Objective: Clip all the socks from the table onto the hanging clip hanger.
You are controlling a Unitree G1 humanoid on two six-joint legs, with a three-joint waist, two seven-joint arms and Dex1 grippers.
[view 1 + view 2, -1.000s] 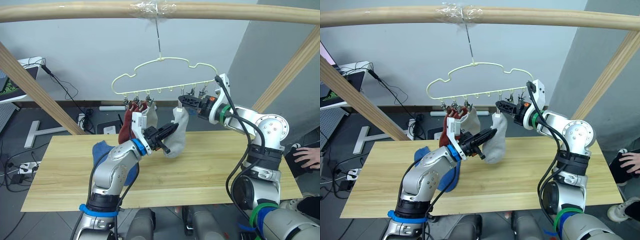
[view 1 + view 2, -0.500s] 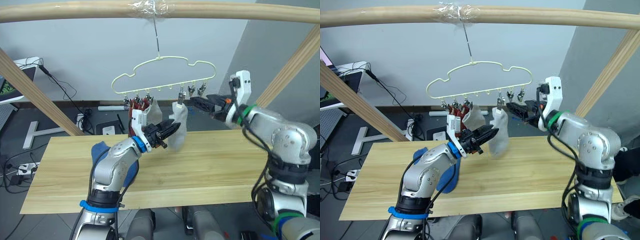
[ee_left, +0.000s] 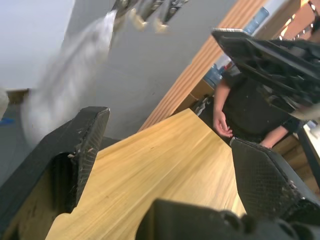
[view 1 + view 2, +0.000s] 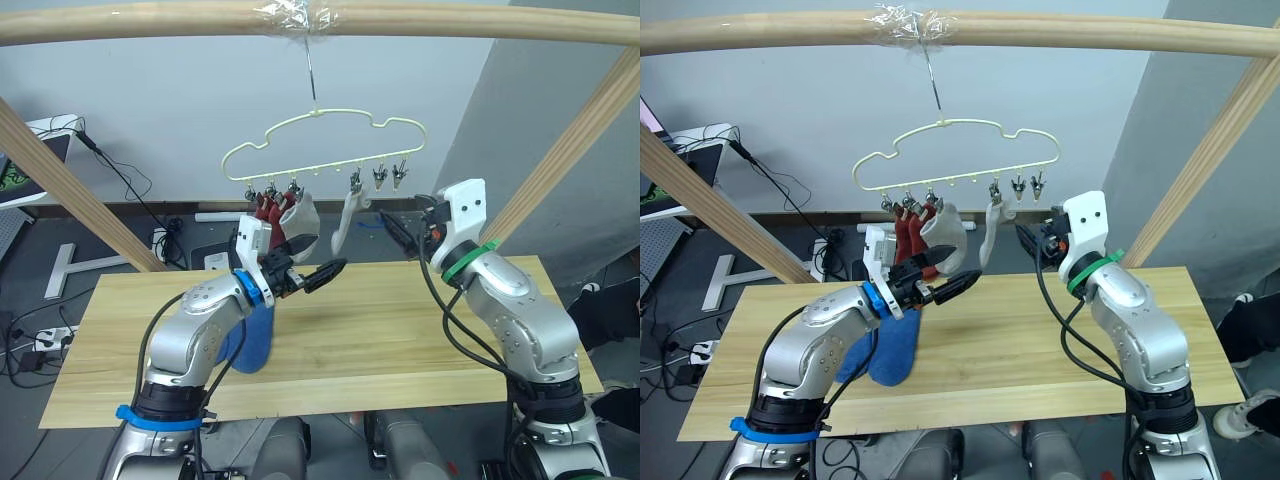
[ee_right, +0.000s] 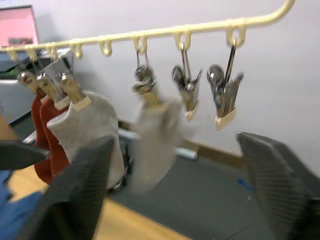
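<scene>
— Socks (image 4: 910, 232): how many are up; how many are left?

— Four hang from the hanger (image 4: 956, 157), as far as I can judge; two red ones at the left end, a grey sock (image 4: 943, 226) next to them, and a second grey one (image 4: 991, 226) on the fourth clip; the two clips (image 4: 1028, 186) at the right end are bare.

— And on the counter (image 4: 1020, 335)?

— Blue socks (image 4: 890, 346) lie in a heap at the near left, partly behind the left arm; I take them for the last pair, though I cannot separate them; so four of six done, two to go.

— What are the left fingers (image 4: 940, 276) doing?

— Apart, wide by the left wrist view, with nothing between them; they hang over the counter just below the red and grey socks, touching neither that I can see.

— The right fingers (image 5: 182, 195)?

— Spread as well and empty; the right wrist view looks between them up at the clips; they sit right of the second grey sock, clear of it.

— Next move?

— Likely the right moving in to the second grey sock and its clip; that is my guess only.
</scene>
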